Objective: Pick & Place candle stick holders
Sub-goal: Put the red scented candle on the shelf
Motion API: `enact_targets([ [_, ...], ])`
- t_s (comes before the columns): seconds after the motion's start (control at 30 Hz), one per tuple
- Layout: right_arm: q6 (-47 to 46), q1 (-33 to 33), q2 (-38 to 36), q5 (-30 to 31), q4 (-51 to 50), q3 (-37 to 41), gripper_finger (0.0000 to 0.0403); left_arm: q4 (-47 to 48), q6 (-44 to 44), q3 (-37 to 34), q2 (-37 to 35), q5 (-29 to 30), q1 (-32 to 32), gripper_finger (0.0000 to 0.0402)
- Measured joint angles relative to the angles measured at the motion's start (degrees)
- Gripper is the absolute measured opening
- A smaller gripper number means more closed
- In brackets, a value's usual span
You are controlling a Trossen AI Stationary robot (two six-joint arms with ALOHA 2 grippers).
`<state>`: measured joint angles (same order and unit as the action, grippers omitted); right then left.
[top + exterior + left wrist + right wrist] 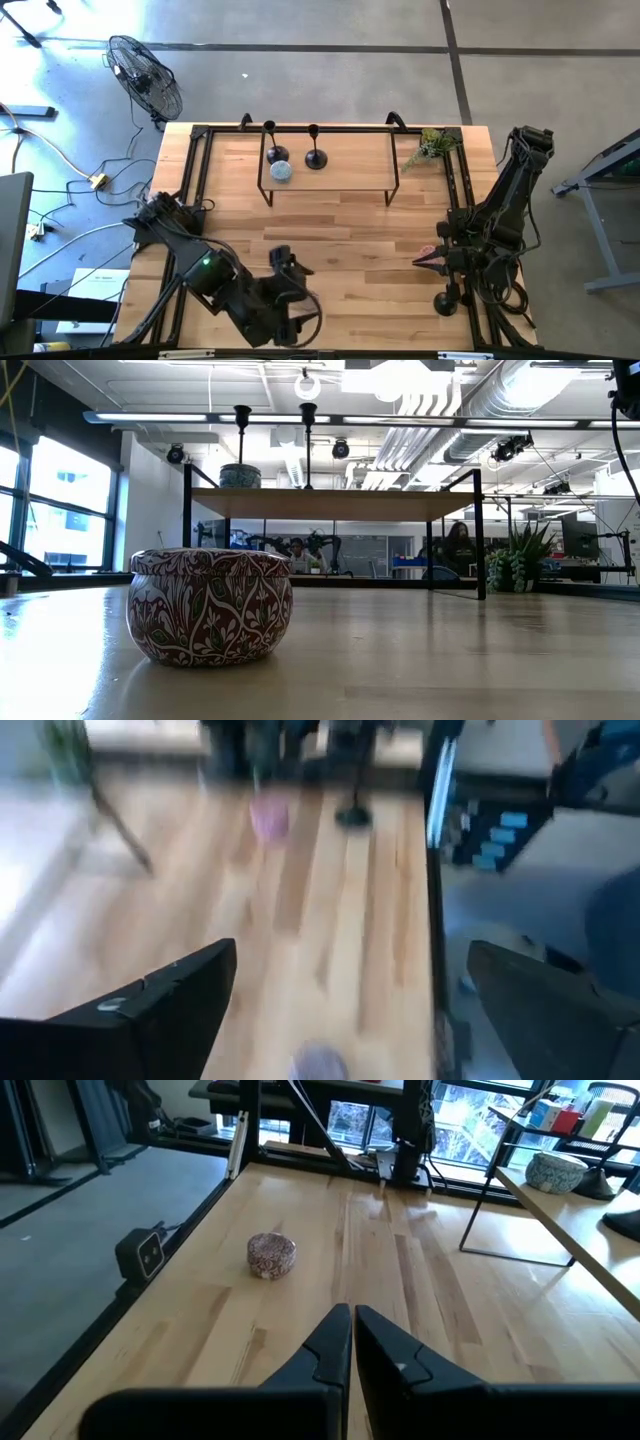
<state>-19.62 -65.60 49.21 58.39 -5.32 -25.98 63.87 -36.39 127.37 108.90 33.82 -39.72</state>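
Two black candle stick holders (pixel 270 152) (pixel 315 157) stand upright on a raised wooden shelf (pixel 350 175) at the table's far middle. They also show in the low view (pixel 241 420) (pixel 308 415). A third holder (pixel 446 300) stands on the table near the near right corner, and shows blurred in the left wrist view (pixel 350 815). My left gripper (pixel 352 948) is open wide and empty, above the table's near middle (pixel 300 300). My right gripper (pixel 352 1312) is shut and empty at the right side (pixel 430 258), a little beyond the third holder.
A red-patterned round tin (pixel 210 605) (pixel 271 1255) sits on the table near the near edge, under my left arm. A bluish tin (pixel 281 172) sits on the shelf. A green plant (pixel 430 148) stands at the far right. Black rails (pixel 455 200) run along the table's sides.
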Motion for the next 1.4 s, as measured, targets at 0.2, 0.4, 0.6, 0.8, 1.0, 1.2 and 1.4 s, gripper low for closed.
enact_targets([
  [0.2, 0.11, 0.00, 0.02, 1.44, -1.12, 0.02, 0.0012, 12.75, -18.16, -0.02, 2.25, -5.67, 1.12, 0.0392],
  [0.4, 0.12, -0.02, 0.02, 2.78, -1.27, 0.02, 0.0012, 17.62, -25.51, 0.00, 7.58, -10.67, 5.33, 0.0392],
  [0.6, -2.06, -0.02, 0.02, 2.85, -1.27, 0.02, 0.0012, 15.66, -23.70, -0.02, 13.82, -17.15, 7.92, 0.0392],
  [0.8, -3.06, -0.02, 0.02, 3.42, -1.25, 0.02, 0.0012, 15.15, -21.49, -0.05, 19.35, -29.61, 8.57, 0.0392],
  [1.0, -2.97, 0.79, 0.02, 4.11, -0.83, 0.04, 0.0012, 14.03, -20.96, -0.04, 21.66, -29.93, 8.65, 0.0392],
  [1.2, -3.08, 2.66, 0.02, 3.01, -0.81, 0.04, 0.0012, 15.68, -22.98, -0.03, 21.66, -21.95, 8.79, 0.0392],
  [1.4, -3.10, 3.98, 0.02, 1.05, -0.82, 0.04, 0.0012, 14.51, -24.11, -3.82, 21.62, -26.10, 9.91, 0.0392],
])
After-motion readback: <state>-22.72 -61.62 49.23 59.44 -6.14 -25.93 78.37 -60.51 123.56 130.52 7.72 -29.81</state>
